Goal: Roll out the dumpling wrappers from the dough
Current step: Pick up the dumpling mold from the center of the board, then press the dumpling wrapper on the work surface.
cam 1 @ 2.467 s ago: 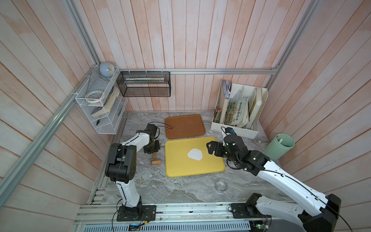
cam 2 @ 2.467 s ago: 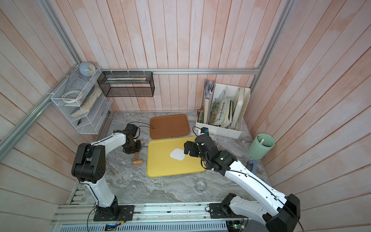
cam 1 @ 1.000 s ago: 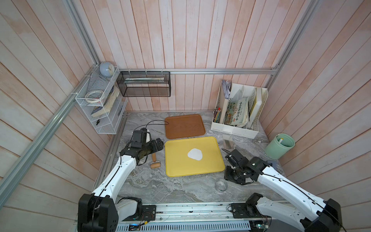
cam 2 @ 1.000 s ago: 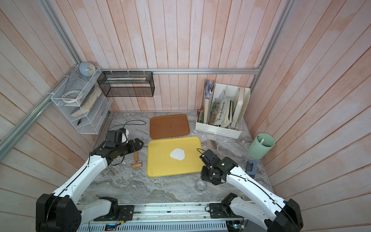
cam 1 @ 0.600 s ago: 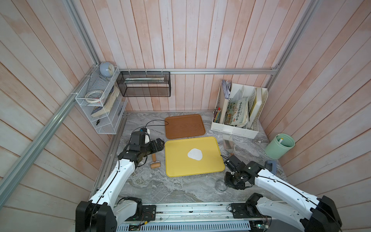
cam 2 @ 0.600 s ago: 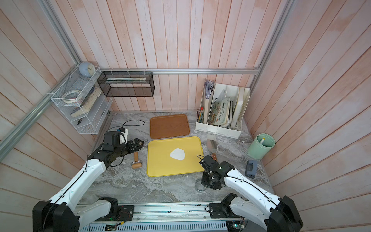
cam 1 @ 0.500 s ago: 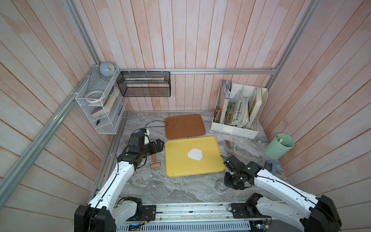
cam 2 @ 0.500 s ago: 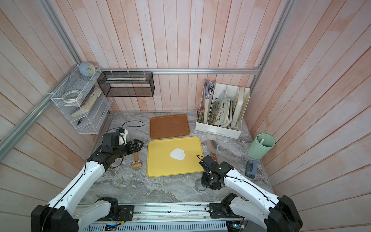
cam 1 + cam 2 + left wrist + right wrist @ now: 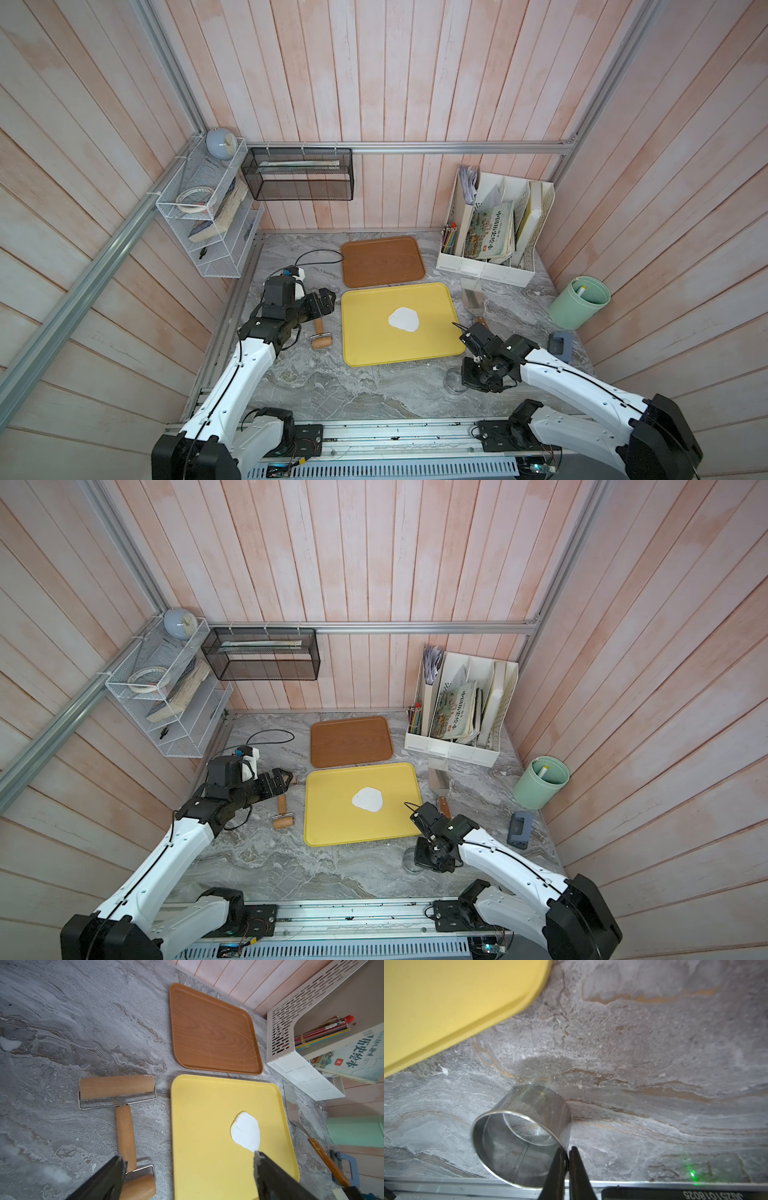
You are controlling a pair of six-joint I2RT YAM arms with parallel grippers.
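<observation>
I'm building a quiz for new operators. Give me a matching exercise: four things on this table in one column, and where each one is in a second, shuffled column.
Things
1. dough
2. wooden roller
3. metal ring
4. brown tray

Places
A. pinched by its wall in the right gripper
B. beyond the yellow tray, nearer the back wall
C. lying on the yellow tray
D. on the table, beside the yellow tray

Pairs: 1-C, 2-D, 3-A, 4-B

White flattish dough blob (image 9: 403, 319) on rectangular yellow plastic tray (image 9: 365, 336); rectangular brown wooden tray (image 9: 382, 262) behind; wooden hand roller (image 9: 319, 332) left of it; round metal cutter ring (image 9: 537, 1103) front-right.
</observation>
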